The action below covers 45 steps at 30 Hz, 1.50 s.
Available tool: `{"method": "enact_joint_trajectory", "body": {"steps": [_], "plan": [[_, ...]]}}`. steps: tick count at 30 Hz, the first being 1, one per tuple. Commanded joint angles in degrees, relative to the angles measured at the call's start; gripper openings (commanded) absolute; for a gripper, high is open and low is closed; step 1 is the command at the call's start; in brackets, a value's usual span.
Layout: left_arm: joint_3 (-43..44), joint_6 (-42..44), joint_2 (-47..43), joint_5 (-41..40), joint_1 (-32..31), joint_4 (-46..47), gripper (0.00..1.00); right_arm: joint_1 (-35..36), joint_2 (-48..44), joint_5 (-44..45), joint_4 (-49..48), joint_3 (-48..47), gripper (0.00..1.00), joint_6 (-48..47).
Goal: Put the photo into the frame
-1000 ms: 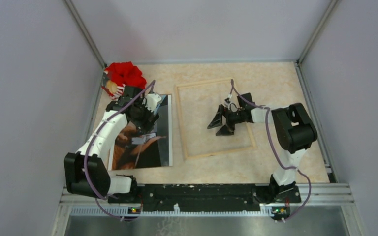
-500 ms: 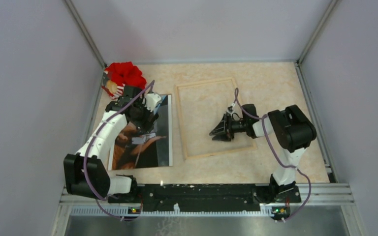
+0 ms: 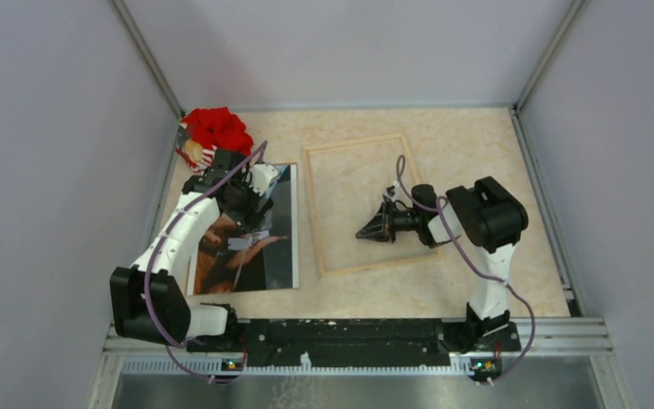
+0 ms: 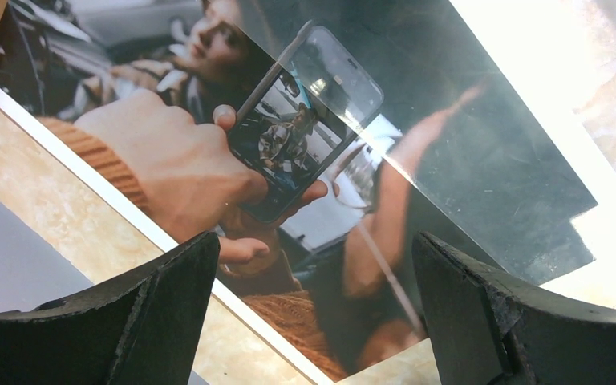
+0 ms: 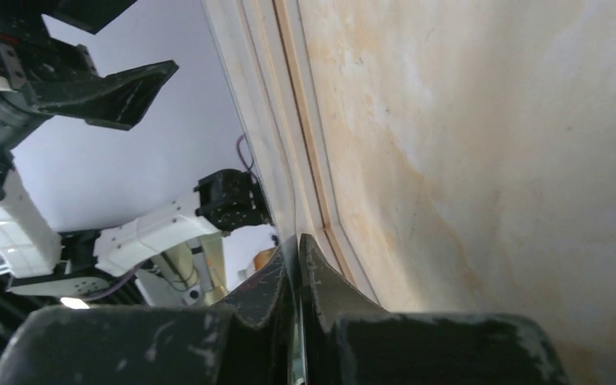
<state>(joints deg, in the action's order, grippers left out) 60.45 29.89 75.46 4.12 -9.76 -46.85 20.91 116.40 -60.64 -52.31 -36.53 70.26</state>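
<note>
The photo (image 3: 279, 234) lies face up on the table's left side, dark, with a white border. My left gripper (image 3: 254, 204) hovers over its upper half, open; in the left wrist view its fingers (image 4: 314, 241) straddle the photo (image 4: 449, 160) near its bottom corner with nothing between them. The frame (image 3: 311, 213) lies flat at the table's middle, wood side up. My right gripper (image 3: 366, 230) is low inside the frame's opening, turned on its side, shut. In the right wrist view its fingers (image 5: 297, 241) are pressed together beside the frame's rail (image 5: 309, 136); a thin pale edge runs into the slit.
A red bundle (image 3: 217, 128) with a yellowish part sits in the back left corner, just behind the left wrist. Grey walls enclose the table on three sides. The arm bases and a black rail (image 3: 349, 328) line the near edge.
The right gripper closed from wide open to shut and shifted slightly toward the near-left inside the frame. The left arm, photo and frame stayed put.
</note>
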Motion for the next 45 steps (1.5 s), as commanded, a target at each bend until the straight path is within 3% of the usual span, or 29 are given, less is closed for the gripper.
{"method": "enact_joint_trajectory", "body": {"steps": [1, 8, 13, 20, 23, 32, 45], "plan": [[1.8, -0.6, -2.2, -1.0, -0.2, -1.0, 0.96, 0.5, -5.7, 2.7, 10.5, -3.9, 0.00, -8.1], [2.6, -0.7, -2.6, -1.4, -0.2, -1.4, 0.96, 0.4, -17.6, 11.9, 56.1, -24.2, 0.00, -36.8], [2.9, -1.0, -2.1, -1.3, -0.2, -1.5, 0.96, -0.4, -20.7, 19.6, 75.3, -36.7, 0.00, -48.8], [3.7, -1.3, -1.8, -0.8, -0.2, -1.8, 0.95, -5.4, -20.7, 21.9, 79.0, -38.5, 0.00, -50.0], [4.0, -0.9, -1.8, -1.2, -0.2, -2.1, 0.95, -5.6, -17.8, 25.4, 86.2, -41.5, 0.00, -53.7], [4.1, -0.9, -1.8, 1.0, -0.2, -2.5, 0.95, -5.6, -16.7, 37.2, 93.3, -44.7, 0.00, -57.8], [4.0, -0.8, -1.6, 1.2, -0.2, -2.9, 0.95, -6.4, -18.5, 40.9, 92.4, -43.7, 0.00, -57.2]]}}
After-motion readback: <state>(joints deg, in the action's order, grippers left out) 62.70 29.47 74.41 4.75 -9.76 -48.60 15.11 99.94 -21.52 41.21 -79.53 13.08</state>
